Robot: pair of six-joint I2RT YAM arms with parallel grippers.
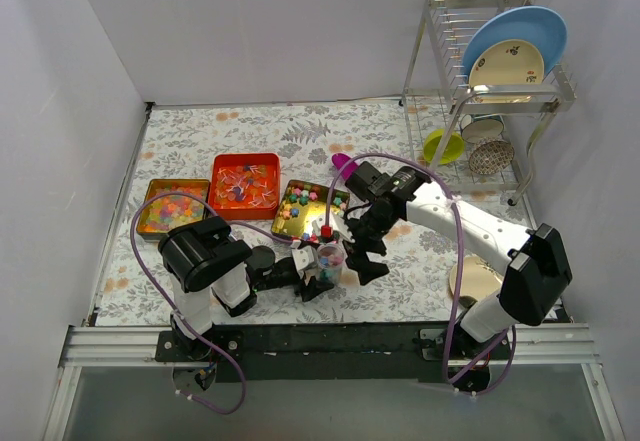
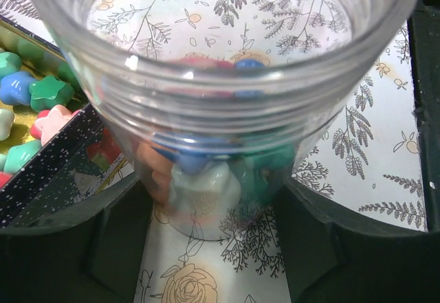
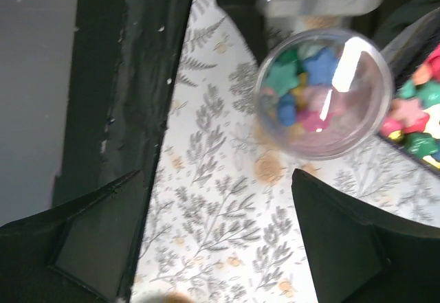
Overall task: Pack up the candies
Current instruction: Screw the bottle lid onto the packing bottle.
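Observation:
A clear jar (image 1: pixel 330 258) partly filled with pastel star-shaped candies (image 3: pixel 306 93) stands on the floral cloth, in front of a gold tray (image 1: pixel 290 229) of more star candies (image 2: pixel 41 91). My left gripper (image 1: pixel 316 273) is shut on the jar (image 2: pixel 220 110), with a finger on each side of its lower part. My right gripper (image 1: pixel 364 257) hangs open and empty just right of the jar (image 3: pixel 323 97), above bare cloth (image 3: pixel 220 248). A second gold tray (image 1: pixel 150 223) holds multicoloured lumps. A red tray (image 1: pixel 245 161) holds clear-wrapped pieces.
A purple scoop (image 1: pixel 343 165) shows behind the right wrist. A dish rack (image 1: pixel 490 81) with plates, a green bowl (image 1: pixel 443 146) and cups stands at the back right. A plate (image 1: pixel 472 281) lies under the right arm. White walls enclose the table.

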